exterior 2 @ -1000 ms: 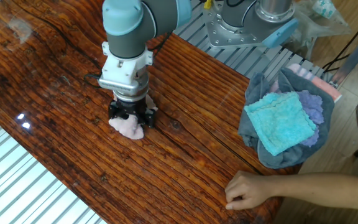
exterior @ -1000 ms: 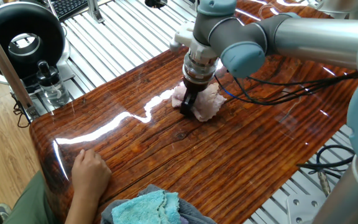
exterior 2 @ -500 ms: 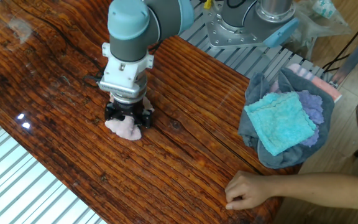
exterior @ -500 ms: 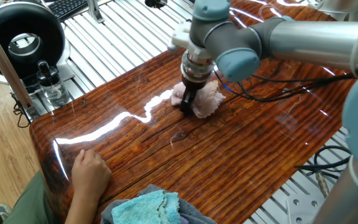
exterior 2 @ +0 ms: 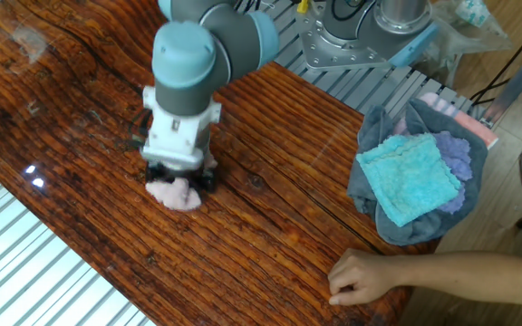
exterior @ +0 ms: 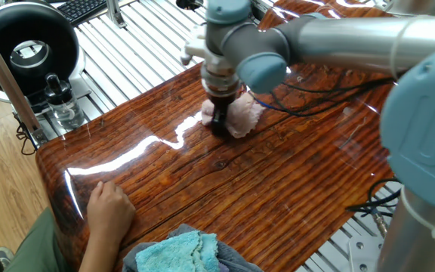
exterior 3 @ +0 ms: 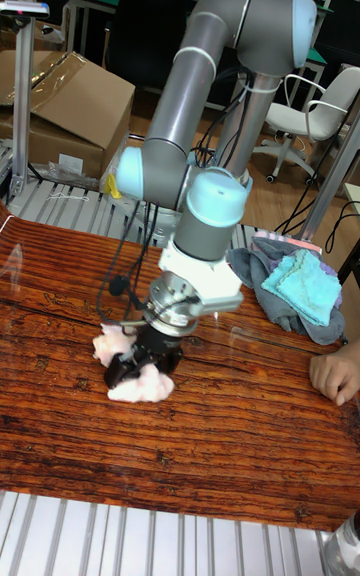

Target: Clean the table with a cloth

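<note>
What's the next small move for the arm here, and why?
Probably keep sliding the cloth along the table with downward pressure. The claw is pressed onto the pink cloth, which lies bunched up on the wood, and much tabletop around it is uncovered. Steer away from the person's hand resting at the edge.

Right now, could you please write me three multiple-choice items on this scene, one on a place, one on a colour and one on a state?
1. Where is the pink cloth?
A. On the table under the gripper
B. In the pile of cloths
C. In the person's hand

2. What colour is the top cloth of the pile?
A. Yellow
B. Turquoise
C. Black

3. What is the person's hand doing?
A. Lifting a cloth
B. Gripping the arm
C. Resting on the table

Answers: 1 A, the gripper presses down on the cloth on the wood; 2 B, it is turquoise in all views; 3 C, it lies on the table's edge, holding nothing.
</note>
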`<action>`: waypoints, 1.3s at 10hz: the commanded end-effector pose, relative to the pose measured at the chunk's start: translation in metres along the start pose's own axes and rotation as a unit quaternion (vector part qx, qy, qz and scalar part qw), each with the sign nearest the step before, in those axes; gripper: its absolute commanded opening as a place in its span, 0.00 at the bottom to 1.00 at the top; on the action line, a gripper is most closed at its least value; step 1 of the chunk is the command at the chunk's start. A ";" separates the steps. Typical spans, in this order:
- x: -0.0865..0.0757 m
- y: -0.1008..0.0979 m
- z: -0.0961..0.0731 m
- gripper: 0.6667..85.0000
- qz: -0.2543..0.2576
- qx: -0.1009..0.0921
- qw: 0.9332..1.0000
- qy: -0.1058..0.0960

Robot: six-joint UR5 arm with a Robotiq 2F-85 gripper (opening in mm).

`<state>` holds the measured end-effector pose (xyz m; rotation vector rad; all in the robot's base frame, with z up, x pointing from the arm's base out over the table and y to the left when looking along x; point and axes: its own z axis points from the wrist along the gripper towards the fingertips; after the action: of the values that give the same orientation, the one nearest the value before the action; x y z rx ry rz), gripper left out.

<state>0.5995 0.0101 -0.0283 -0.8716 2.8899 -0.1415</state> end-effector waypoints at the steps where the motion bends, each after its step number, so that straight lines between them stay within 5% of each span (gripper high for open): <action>1: -0.007 0.003 -0.006 0.00 -0.010 -0.016 1.000 -0.003; 5: 0.011 -0.004 -0.011 0.00 -0.018 -0.007 1.000 -0.001; 9: 0.025 -0.068 -0.017 0.00 -0.140 0.115 0.983 0.007; 10: 0.023 -0.090 -0.022 0.00 -0.181 0.159 0.971 0.001; 13: 0.017 -0.116 -0.033 0.00 -0.232 0.221 0.947 -0.011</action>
<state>0.6319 -0.0711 0.0018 -1.3257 2.5431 -0.6169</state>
